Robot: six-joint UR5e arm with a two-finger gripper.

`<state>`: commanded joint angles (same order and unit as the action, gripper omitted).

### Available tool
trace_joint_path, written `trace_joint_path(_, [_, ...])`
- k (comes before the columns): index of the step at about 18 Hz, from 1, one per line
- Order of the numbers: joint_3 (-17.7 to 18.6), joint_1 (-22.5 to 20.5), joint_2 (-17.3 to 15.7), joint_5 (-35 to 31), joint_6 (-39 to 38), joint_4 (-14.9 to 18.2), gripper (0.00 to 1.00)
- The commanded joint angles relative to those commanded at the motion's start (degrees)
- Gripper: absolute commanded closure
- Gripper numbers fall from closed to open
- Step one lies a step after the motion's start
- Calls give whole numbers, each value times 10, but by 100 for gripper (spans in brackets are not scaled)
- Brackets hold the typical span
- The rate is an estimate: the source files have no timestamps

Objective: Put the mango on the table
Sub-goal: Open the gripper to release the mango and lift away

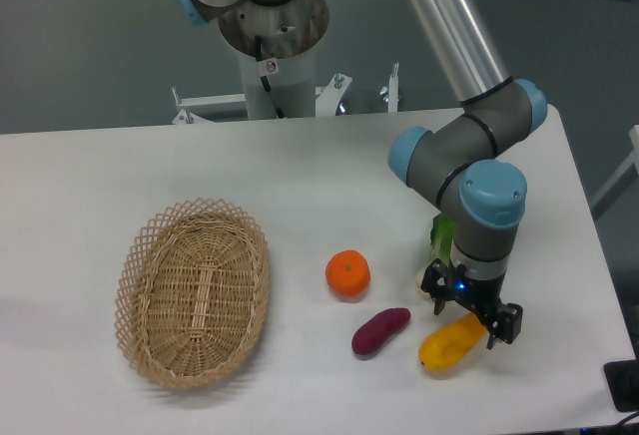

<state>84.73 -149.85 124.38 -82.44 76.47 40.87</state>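
Fixed camera: elongated smooth yellow-orange mango (451, 346) lay on its side on the plain white desk (300, 186), just right of the purple sweet potato (380, 330), beneath the black two-finger end effector (470, 313), whose fingers stood spread, released; judged firm-skinned, slippery, moderately heavy, best gripped across its middle.

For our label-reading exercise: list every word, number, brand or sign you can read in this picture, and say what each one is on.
No text can be read.
Small white sticker on the robot base column: has a dark and red mark, too small and blurred to read.
The mango, the wicker basket, the table and the gripper carry no visible writing.
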Motion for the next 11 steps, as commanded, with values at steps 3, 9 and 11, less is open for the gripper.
trace_joint_path(3, [-21,0,-21,-4,-22,29,0])
trace_joint_path(9, [-76,-31,-78,-3,-12,227,0])
trace_joint_path(11, [-79,-45,-97,-3,34,278,0])
